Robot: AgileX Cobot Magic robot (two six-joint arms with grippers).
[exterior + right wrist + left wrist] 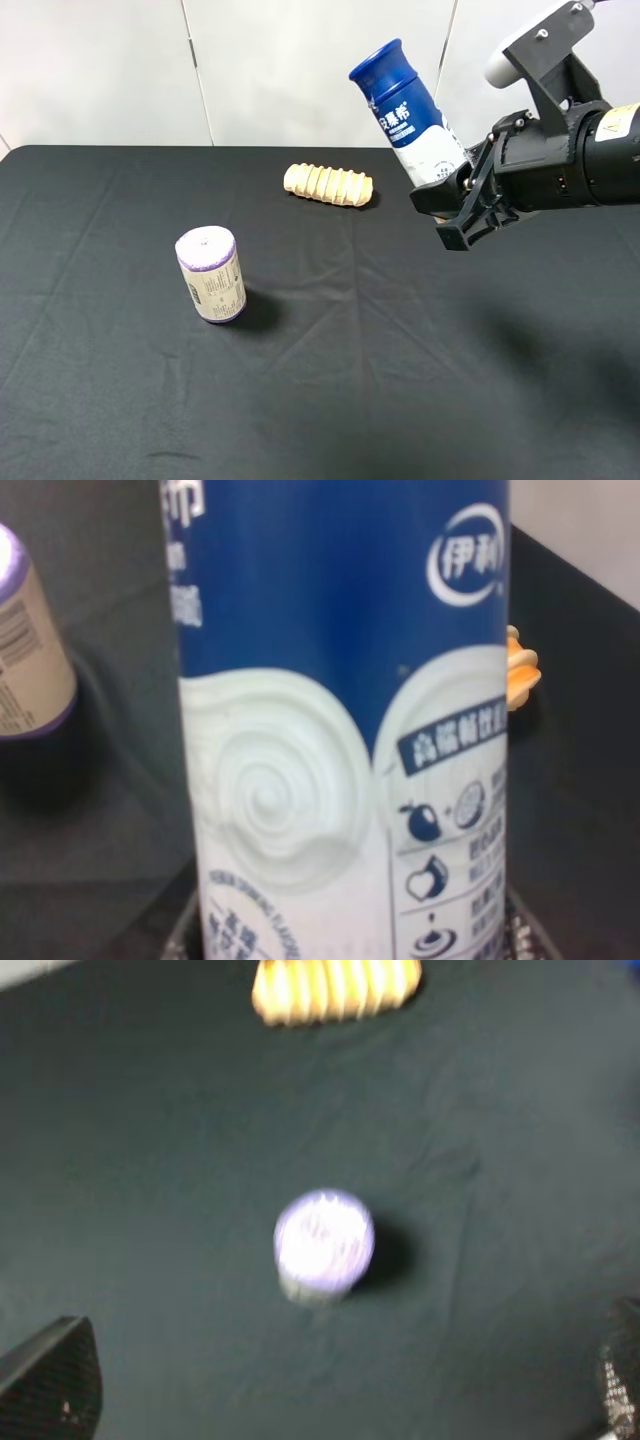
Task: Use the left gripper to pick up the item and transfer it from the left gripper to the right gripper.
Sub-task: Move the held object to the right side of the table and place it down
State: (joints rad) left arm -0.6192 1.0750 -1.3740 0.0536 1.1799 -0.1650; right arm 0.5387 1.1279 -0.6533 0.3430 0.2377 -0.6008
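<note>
Over the right side of the table (pixel 400 380), I saw the bottle (pixel 410 115) held in the air, clear of the black cloth. It was tilted, with its blue cap uppermost and leaning toward the middle of the exterior view. The right gripper (pixel 452 207) was pinching it low on the white part of its body, with the blue label and cap standing free above the claw. From the right wrist camera the bottle (pixel 340 730) filled most of the picture. Only slivers of the fingers (pixel 186 932) showed at either side of its base, pressed close against it.

The left gripper (pixel 340 1385) did not appear in the exterior view. Its wrist camera showed just the two fingertips at opposite corners, spread wide with nothing between them but cloth and the cylinder. That picture was blurred.

On the table, left of centre, the cylinder (pixel 211 275) stood upright with its purple top facing up. The left wrist camera looked down on it (pixel 324 1243). The roll (pixel 328 184) lay on its side farther back, near the rear edge and well apart from the cylinder. Both also showed past the bottle in the right wrist view, the cylinder (pixel 30 650) on one side and a bit of the roll (pixel 522 670) on the other.
</note>
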